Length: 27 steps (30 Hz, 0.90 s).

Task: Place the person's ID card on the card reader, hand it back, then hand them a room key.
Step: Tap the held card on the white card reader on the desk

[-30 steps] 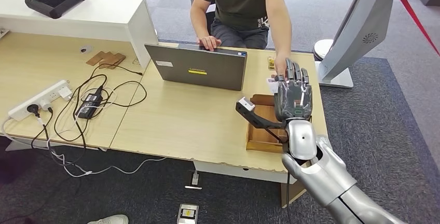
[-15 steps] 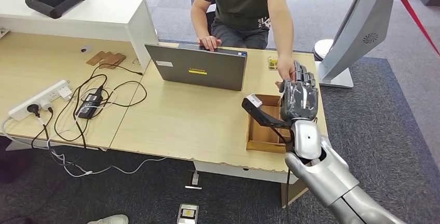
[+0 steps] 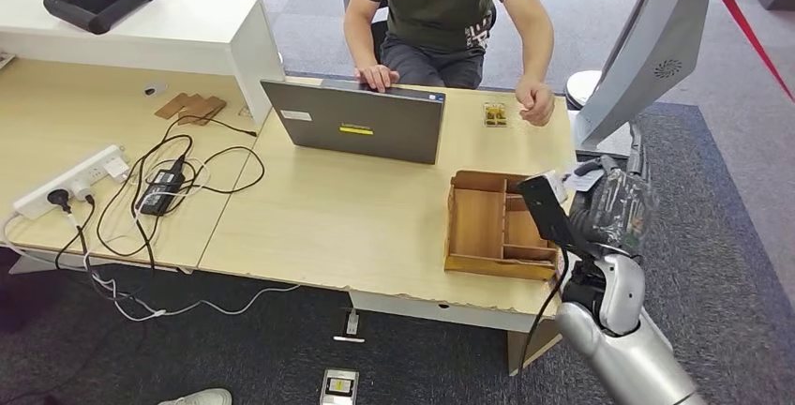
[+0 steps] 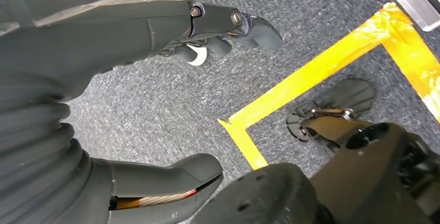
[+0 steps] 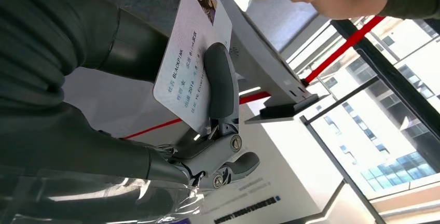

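ID card (image 5: 193,58) sits pinched in my right hand (image 3: 614,203), a dark finger (image 5: 220,86) pressing across its printed face, held off the desk's (image 3: 375,217) right edge beside the wooden tray (image 3: 497,227). I see the person's hand (image 3: 536,102) fisted on the desk, apart. My left hand (image 4: 155,79) hangs over carpet, fingers apart, holding nothing.
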{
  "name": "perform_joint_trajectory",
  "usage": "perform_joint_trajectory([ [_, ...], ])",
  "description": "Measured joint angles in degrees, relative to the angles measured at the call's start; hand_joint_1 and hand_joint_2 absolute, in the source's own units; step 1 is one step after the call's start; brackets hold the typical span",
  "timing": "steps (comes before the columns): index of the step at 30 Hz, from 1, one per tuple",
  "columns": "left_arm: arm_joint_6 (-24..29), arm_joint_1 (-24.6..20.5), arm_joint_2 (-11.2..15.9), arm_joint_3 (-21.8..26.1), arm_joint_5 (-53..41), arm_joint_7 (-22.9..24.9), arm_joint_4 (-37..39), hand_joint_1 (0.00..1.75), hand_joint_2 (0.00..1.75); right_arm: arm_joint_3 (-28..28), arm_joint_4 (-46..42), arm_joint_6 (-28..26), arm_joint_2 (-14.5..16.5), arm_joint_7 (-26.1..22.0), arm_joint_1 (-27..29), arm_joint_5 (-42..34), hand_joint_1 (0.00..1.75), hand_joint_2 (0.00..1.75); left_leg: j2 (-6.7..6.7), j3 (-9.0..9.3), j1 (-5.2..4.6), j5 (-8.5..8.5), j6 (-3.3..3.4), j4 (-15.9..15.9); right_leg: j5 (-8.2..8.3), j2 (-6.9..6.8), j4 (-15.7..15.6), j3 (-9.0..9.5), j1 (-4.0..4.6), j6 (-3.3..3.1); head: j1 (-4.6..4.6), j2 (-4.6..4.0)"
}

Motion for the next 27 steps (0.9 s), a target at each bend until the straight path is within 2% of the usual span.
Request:
perform_joint_trajectory([
  [4, 1.09, 0.97, 0.34, 0.1, 0.73, -0.87, 0.05, 0.0, 1.75, -4.44, -4.37, -0.02, -1.17, -3.27, 6.61, -0.09, 1.75, 1.75, -0.01, -0.01, 0.0, -0.01, 0.0, -0.01, -0.01, 0.0, 0.0, 0.0, 0.0, 0.0, 0.0, 0.0],
  [7, 1.99, 1.68, 0.49, 0.14, 1.41, -1.45, 0.05, 0.0, 1.75, -7.92, -6.24, -0.02, -0.89, -9.05, 11.09, -2.62, 1.75, 1.75, -0.01, -0.01, 0.01, -0.01, 0.0, -0.03, -0.02, 0.0, 0.0, 0.0, 0.01, -0.01, -0.01, 0.0],
  [11, 3.05, 2.64, 0.66, 0.22, 2.28, -2.17, 0.05, 0.0, 1.75, -12.28, -6.87, -0.02, 1.05, -16.6, 16.08, -6.3, 1.75, 1.75, 0.0, -0.01, 0.02, -0.01, 0.0, -0.05, -0.04, 0.0, 0.01, 0.01, 0.03, -0.02, -0.01, 0.0],
  [14, 3.56, 3.3, 0.76, 0.44, 2.92, -2.57, 0.05, 0.0, 1.75, -15.1, -6.85, -0.02, 2.78, -19.61, 18.92, -8.18, 1.75, 1.75, 0.0, -0.01, 0.02, -0.01, 0.0, -0.05, -0.05, 0.0, 0.01, 0.01, 0.03, -0.02, 0.01, 0.0],
  [19, 4.3, 4.08, 0.86, 0.8, 4.02, -3.63, 0.05, 0.0, 1.75, -16.66, -6.21, -0.02, 4.51, -19.41, 21.44, -10.37, 1.75, 1.75, 0.01, -0.01, 0.02, -0.01, 0.0, -0.05, -0.05, 0.01, 0.0, 0.01, 0.02, -0.02, 0.0, 0.0],
  [24, 4.89, 4.66, 0.87, 0.96, 4.87, -4.44, 0.05, 0.0, 1.75, -16.44, -4.63, -0.02, 5.32, -16.48, 22.34, -11.6, 1.75, 1.75, 0.02, -0.01, 0.01, -0.01, 0.0, -0.05, -0.05, 0.01, 0.0, 0.0, 0.01, -0.02, -0.01, 0.0],
  [27, 5.05, 4.8, 0.85, 0.96, 5.1, -4.55, 0.05, 0.0, 1.75, -15.9, -3.19, -0.02, 5.51, -13.05, 22.39, -12.97, 1.75, 1.75, 0.01, -0.01, 0.01, -0.01, 0.0, -0.05, -0.05, 0.01, 0.0, 0.01, 0.02, -0.02, 0.0, 0.0],
])
